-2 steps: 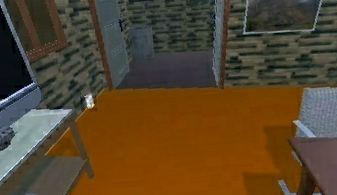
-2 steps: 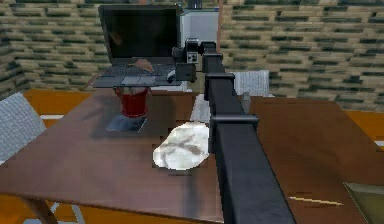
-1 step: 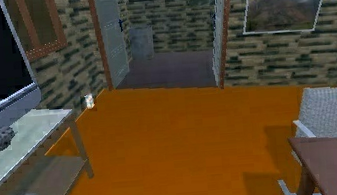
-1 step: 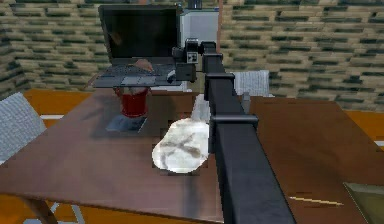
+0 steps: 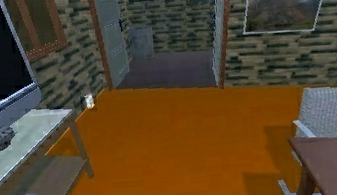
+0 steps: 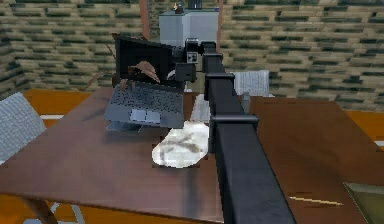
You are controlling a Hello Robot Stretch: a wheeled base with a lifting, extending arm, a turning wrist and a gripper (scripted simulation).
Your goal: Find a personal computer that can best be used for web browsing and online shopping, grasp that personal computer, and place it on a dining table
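Lower centre, arm side view: arm (image 6: 238, 160) rises over brown table (image 6: 70, 165). Mid-frame: white crumpled cloth (image 6: 182, 146). Upper left of centre: laptop (image 6: 145, 102), lid up, on or just above table; gripper (image 6: 175, 72) at its right edge, whether fingers hold it cannot tell. Likely stiff, fairly heavy, smooth, screen fragile; take by base edge, not lid.

Arm (image 6: 236, 140) extended — pincer (image 6: 160, 72) pointing left.
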